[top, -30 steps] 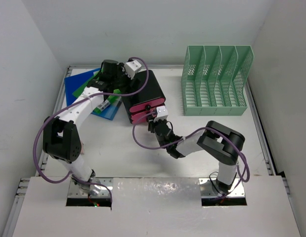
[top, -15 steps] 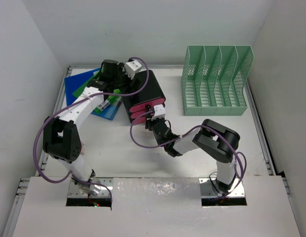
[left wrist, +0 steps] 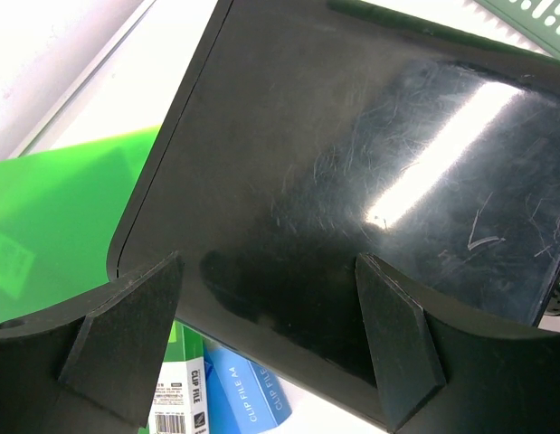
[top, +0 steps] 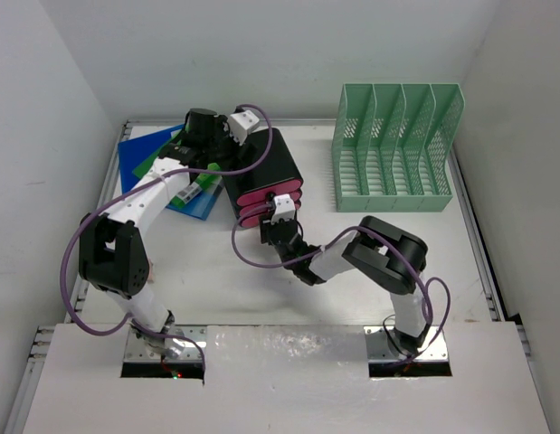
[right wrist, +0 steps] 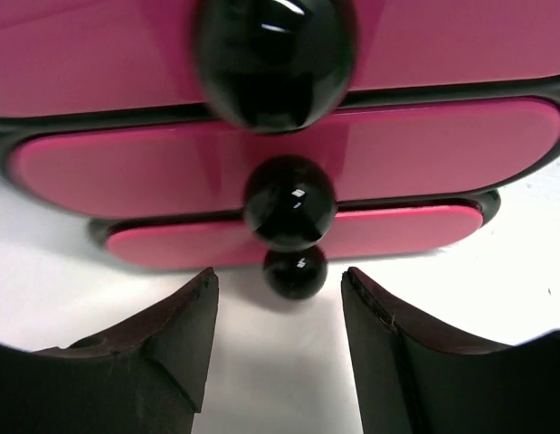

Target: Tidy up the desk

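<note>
The white desk (top: 207, 271) carries a black box (top: 272, 161) with three pink drawers (right wrist: 424, 154), each with a round black knob. My right gripper (right wrist: 280, 287) is open low over the desk in front of the drawers. The lowest knob (right wrist: 296, 271) sits just beyond its fingertips, untouched. My left gripper (left wrist: 269, 264) is open over the box's glossy black top (left wrist: 352, 172) near its back left corner; contact cannot be told. From above, the left gripper (top: 210, 145) is at the box's left side and the right gripper (top: 272, 226) at the drawer fronts.
Blue and green clip-file folders (top: 148, 161) lie left of the box, partly under the left arm, with the green folder (left wrist: 53, 208) and labelled blue files (left wrist: 239, 398) showing beside the box. A mint-green mesh file rack (top: 393, 149) stands at the back right. Silver rails edge the desk.
My right gripper has moved slightly left and down at the drawer fronts, and its jaws have opened wider. The left arm has not moved.
</note>
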Motion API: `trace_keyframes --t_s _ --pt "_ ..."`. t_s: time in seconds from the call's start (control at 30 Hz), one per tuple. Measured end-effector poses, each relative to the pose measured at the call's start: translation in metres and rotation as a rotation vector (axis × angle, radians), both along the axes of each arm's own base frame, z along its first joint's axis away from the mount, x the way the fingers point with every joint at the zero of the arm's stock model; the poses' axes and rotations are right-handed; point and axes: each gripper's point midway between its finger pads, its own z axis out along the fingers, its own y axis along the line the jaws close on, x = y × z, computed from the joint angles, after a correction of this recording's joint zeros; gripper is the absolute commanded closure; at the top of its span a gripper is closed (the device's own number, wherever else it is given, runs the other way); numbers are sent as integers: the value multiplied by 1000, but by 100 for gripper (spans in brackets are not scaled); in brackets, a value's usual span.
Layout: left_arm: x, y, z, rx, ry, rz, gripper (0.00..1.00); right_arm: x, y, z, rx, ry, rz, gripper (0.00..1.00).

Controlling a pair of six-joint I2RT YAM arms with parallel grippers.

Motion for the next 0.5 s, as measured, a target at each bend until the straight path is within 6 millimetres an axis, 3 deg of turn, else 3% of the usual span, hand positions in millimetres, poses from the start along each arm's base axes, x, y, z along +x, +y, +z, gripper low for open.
trace_keyframes --t_s 0.17,0.3,0.43,0.5 --pt "0 0 0 0 2 -1 25 13 -6 -18 -38 32 -18 45" --pt "-2 0 0 2 10 -1 25 16 -3 -18 -47 34 -17 51" --pt "-2 0 0 3 13 -2 25 21 0 -17 -54 23 -8 66" --pt "-2 0 -1 3 14 -2 25 23 0 -18 -66 20 -5 81"
